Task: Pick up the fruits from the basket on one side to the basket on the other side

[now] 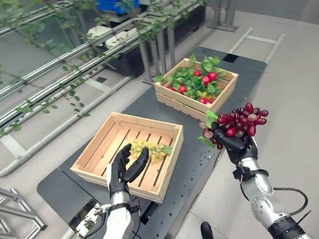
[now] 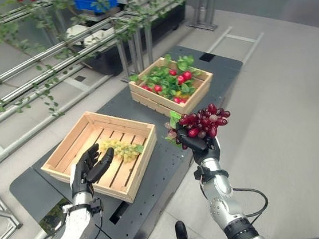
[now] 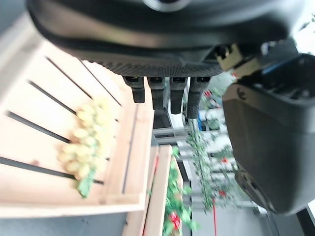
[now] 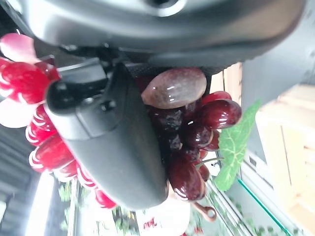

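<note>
The right hand [image 1: 235, 143] grips a red grape bunch [image 1: 241, 119] in the air, beyond the near crate [image 1: 155, 186] and its right edge. The left hand [image 1: 123, 168] hovers open over that crate, near green grapes [image 1: 151, 150].

- No text, label, number or sign can be read anywhere in these views.
- The two wooden crates [image 1: 130, 154] [image 1: 197, 88] carry no legible marking on their slats.
- The dark platform [image 1: 188, 168] under the crates bears no readable print.
</note>
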